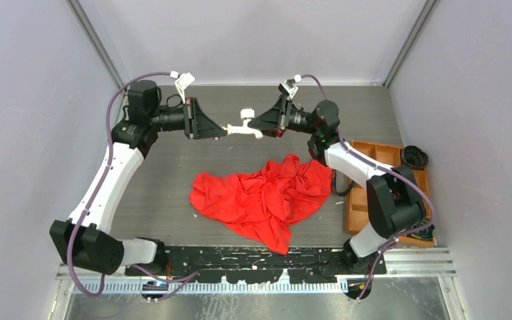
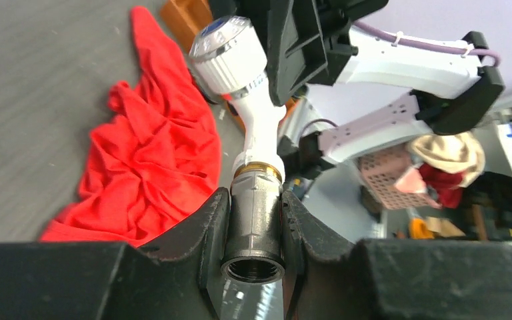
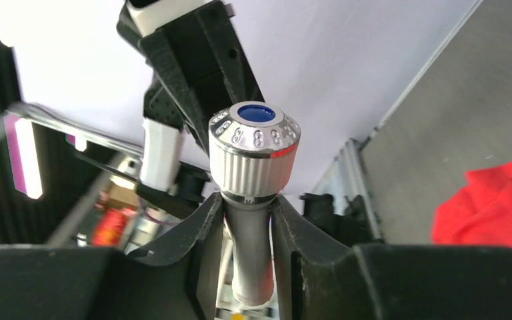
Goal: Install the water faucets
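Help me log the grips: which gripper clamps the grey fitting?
The left gripper: it clamps the grey fitting at the brass end of the tap. The right gripper instead grips the tap's neck under the knob.

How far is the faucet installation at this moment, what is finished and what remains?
Done: the faucet and grey fitting are aloft, joined end to end. In hand: the left hand clamps the fitting, the right hand clamps the faucet under its knob. Left: a brass ring shows at the joint, so screwing probably is not finished.

Pale lilac walls point(image 1: 27, 100) w/ metal corner strips point(image 1: 97, 40) round grey wood-grain tabletop point(image 1: 160, 193), even light.
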Robot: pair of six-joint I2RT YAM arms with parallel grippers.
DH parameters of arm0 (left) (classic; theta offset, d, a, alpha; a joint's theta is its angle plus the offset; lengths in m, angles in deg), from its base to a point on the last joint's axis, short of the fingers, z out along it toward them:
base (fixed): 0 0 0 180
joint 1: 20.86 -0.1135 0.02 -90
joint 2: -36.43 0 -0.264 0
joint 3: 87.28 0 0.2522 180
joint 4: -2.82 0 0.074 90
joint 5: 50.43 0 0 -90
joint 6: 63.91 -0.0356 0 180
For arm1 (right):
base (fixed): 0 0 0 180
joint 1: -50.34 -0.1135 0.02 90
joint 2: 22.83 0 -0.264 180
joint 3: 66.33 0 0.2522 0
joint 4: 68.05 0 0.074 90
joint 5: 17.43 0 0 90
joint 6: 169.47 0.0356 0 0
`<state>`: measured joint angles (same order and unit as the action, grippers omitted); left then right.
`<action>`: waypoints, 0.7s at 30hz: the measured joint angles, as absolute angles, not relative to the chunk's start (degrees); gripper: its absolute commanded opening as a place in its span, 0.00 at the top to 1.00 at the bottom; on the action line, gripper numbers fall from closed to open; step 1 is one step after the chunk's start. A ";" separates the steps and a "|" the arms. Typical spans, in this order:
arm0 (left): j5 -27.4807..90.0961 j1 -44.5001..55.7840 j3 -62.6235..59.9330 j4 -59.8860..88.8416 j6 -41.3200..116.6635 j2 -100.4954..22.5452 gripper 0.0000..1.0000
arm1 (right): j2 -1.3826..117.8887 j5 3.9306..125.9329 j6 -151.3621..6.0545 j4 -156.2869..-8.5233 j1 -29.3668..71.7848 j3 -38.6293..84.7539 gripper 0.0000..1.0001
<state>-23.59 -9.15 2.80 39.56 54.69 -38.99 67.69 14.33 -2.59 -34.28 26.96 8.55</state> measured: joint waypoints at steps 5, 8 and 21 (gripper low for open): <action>-15.98 -8.48 0.05 36.29 51.09 -33.83 1.00 | 69.07 16.94 12.60 -22.17 26.02 2.93 0.01; -14.93 -8.87 0.79 36.13 50.58 -33.89 1.00 | 67.06 18.18 8.93 -25.10 26.65 2.93 0.00; -30.23 -13.15 2.95 27.74 76.05 -42.86 1.00 | 29.73 37.96 -58.58 -48.62 28.71 -8.67 0.00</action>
